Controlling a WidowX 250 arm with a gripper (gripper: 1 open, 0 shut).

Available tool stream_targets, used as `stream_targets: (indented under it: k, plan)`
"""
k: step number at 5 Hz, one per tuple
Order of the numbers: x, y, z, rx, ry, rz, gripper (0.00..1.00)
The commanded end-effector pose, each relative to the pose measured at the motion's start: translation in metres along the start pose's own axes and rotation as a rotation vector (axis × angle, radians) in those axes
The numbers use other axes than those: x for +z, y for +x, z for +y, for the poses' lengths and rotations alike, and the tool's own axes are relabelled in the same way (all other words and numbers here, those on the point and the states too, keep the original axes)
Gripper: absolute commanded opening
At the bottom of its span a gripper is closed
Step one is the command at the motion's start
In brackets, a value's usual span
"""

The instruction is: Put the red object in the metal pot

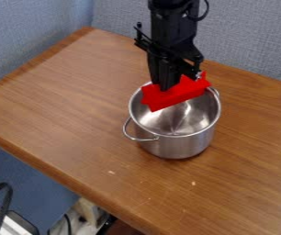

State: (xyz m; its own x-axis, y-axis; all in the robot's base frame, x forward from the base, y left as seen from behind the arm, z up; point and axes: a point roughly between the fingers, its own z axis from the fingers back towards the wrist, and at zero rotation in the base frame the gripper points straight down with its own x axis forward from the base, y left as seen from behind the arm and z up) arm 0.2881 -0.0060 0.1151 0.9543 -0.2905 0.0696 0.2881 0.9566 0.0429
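The red object (177,92) is a bright red bar, tilted with its right end higher, and it hangs just above the far rim of the metal pot (168,138). My gripper (170,81) points straight down and is shut on the bar's middle from above. The shiny steel pot stands upright on the wooden table, with one loop handle showing at its left. Only the pot's bare metal bottom shows below the bar.
The wooden table (57,92) runs to a near edge at the lower left and out of view past the pot at the right. A blue-grey wall stands behind the table. Dark cables and floor clutter (8,211) lie below the table's front edge.
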Motion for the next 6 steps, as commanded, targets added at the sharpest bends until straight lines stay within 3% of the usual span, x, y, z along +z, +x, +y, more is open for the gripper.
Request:
stream_targets:
  k: [1, 2, 3, 4, 6]
  plan:
    - [-0.006, 0.001, 0.008, 0.02, 0.0, -0.01, 0.0]
    - [-0.025, -0.002, 0.01, 0.033, -0.018, 0.026, 0.0]
    - [-0.022, -0.002, 0.009, 0.033, -0.018, 0.006, 0.0]
    - [-0.009, -0.001, 0.011, 0.052, -0.012, -0.026, 0.0]
    - [0.035, -0.001, 0.022, 0.106, 0.016, -0.121, 0.0]
